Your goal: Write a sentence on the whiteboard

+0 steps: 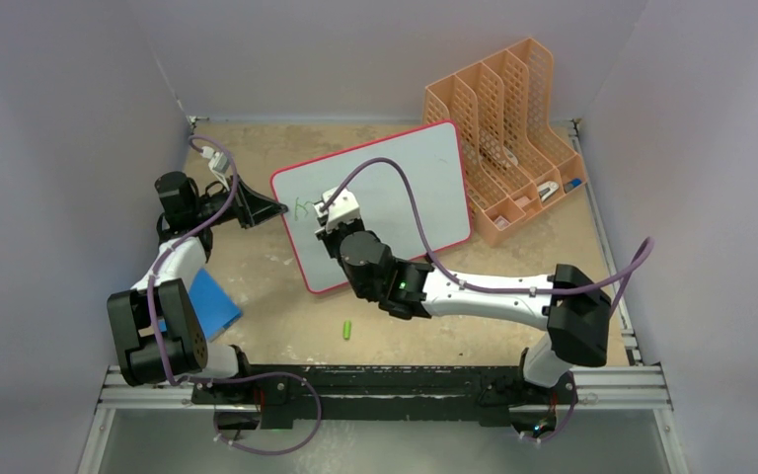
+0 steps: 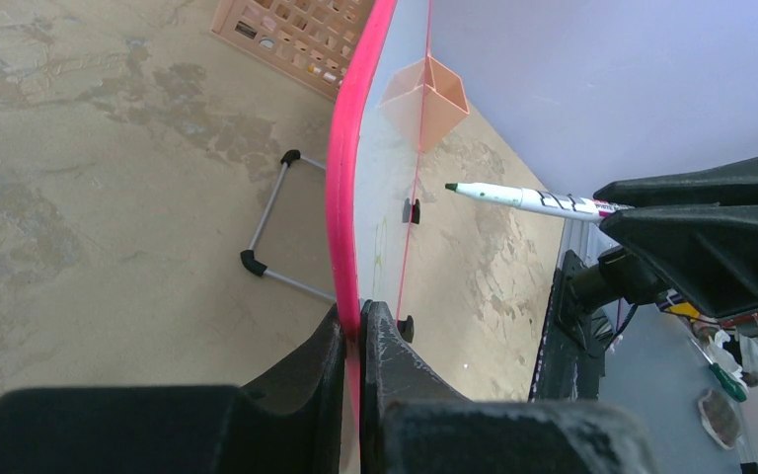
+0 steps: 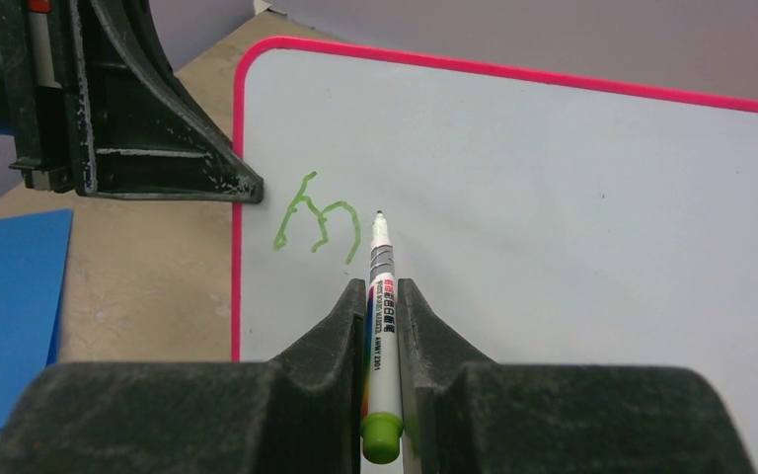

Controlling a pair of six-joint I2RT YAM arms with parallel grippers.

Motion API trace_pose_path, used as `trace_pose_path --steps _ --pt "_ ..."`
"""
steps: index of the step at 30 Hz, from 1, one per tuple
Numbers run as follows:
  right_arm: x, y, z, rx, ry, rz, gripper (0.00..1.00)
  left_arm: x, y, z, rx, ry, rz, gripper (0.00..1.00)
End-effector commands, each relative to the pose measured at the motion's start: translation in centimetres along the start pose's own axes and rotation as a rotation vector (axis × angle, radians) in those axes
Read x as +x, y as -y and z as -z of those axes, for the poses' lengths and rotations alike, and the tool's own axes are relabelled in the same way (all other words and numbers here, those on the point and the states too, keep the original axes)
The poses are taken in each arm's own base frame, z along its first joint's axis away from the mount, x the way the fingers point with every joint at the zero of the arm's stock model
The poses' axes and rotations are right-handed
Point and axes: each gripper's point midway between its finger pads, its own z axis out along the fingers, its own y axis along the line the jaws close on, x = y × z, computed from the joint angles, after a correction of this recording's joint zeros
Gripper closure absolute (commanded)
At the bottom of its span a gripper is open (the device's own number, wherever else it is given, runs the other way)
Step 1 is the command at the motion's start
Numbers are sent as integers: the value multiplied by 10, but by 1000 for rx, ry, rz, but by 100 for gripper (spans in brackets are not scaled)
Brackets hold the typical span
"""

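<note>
Right gripper (image 3: pixel 382 286) tight around marker (image 3: pixel 379 255), left gripper (image 2: pixel 357 321) around whiteboard (image 2: pixel 385 178) rim; tan table (image 1: pixel 276 326).

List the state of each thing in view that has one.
whiteboard, propped up on its stand, left rim clamped.
sentence, only the first green letter written.
marker, uncapped, tip beside that letter.
green cap, lying loose, off the marker.
blue pad, lying flat.
left end effector, shut on whiteboard.
right end effector, shut on marker.
</note>
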Motion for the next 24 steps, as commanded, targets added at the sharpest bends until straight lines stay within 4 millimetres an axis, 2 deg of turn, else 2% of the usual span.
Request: trace_pose_path --steps 1,24 --pt "-24 6 -5 14 68 -35 100 -4 12 -3 38 -9 -69 100" --pt "-17 1 -13 10 62 -23 100 -4 10 -3 36 -9 -65 100"
